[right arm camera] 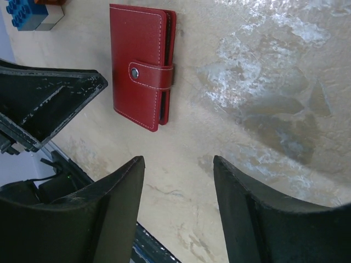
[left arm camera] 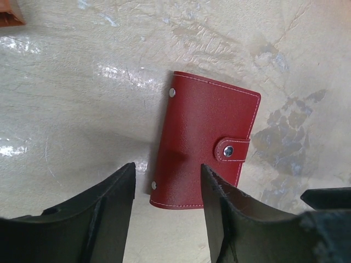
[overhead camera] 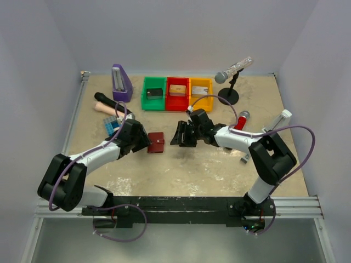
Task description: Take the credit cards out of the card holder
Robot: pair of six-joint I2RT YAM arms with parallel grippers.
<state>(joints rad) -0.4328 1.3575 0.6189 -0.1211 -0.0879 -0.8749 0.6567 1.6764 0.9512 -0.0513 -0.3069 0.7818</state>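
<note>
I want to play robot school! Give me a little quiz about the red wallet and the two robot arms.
1. True or false: the snap tab on the card holder is fastened.
2. Pick one. What stands between the green tray and the yellow tray? A) a red tray B) a blue tray C) a white tray
3. Fill the gap: the left pincer and the right pincer hold nothing; both stand ____.

Key: 1 true; 2 A; 3 open.
</note>
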